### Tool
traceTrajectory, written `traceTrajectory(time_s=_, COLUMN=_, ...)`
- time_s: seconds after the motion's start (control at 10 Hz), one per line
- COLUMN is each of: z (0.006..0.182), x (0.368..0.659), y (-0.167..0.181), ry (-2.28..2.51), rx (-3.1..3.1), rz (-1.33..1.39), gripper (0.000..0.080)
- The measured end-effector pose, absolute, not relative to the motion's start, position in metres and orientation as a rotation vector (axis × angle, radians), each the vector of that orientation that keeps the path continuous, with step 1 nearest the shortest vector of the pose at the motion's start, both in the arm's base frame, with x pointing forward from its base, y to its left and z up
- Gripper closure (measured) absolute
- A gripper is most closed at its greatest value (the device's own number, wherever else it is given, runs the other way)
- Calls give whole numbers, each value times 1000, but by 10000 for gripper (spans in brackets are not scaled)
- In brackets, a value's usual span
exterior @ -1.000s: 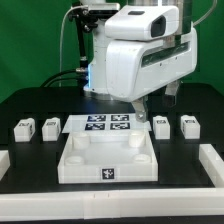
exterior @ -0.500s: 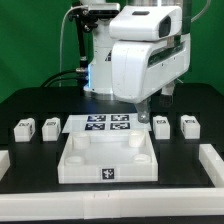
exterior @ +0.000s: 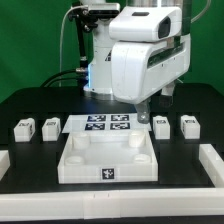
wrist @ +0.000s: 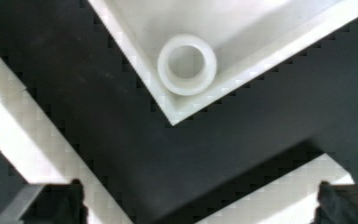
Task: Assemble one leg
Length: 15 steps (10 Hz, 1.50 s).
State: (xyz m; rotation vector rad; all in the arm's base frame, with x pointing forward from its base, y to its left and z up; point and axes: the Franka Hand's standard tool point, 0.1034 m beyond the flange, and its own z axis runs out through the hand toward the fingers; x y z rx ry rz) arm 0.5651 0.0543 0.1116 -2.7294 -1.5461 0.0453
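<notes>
Four small white legs with marker tags stand on the black table in the exterior view: two on its left [exterior: 22, 127] [exterior: 50, 125] and two on its right [exterior: 161, 125] [exterior: 188, 125]. The large white tray-like part [exterior: 70, 160] lies front centre. My gripper [exterior: 157, 103] hangs above the table behind the tray's far right corner, near the inner right leg and clear of it. In the wrist view the gripper [wrist: 197, 208] is open and empty, its dark fingertips [wrist: 48, 205] far apart. Beyond it lies a tray corner with a round socket [wrist: 188, 65]. No leg shows there.
The marker board [exterior: 108, 124] lies flat behind the tray, between the leg pairs. Low white walls border the table at front left [exterior: 8, 160] and front right [exterior: 212, 160]. The white arm body [exterior: 140, 60] fills the upper middle. White bands [wrist: 16, 110] cross the wrist view.
The arm turned slightly in place a second ago, then held still. The legs and tray have not moved.
</notes>
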Motion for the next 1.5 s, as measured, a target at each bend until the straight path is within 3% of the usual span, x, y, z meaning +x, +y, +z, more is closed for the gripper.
traceTrajectory(time_s=0.1, z=111, x=564, y=54, ry=-1594, rx=-2702, rz=46, gripper=150)
traceTrajectory(time_s=0.3, z=105, x=531, y=39, ry=-1692, rx=-2655, rz=18, gripper=150)
traceTrajectory(time_s=0.6, z=71, x=469, y=-5, ry=-2186, rx=-2251, rz=13, gripper=150)
traceTrajectory(time_s=0.7, z=60, x=461, y=-14, ry=-2303, rx=-2129, rz=2, gripper=150)
traceTrajectory(time_s=1.1, z=27, x=446, y=-14, ry=-2260, rx=-2116, rz=31, gripper=150)
traceTrajectory(time_s=1.5, z=32, x=449, y=-14, ry=-2214, rx=-2177, rz=25, gripper=150)
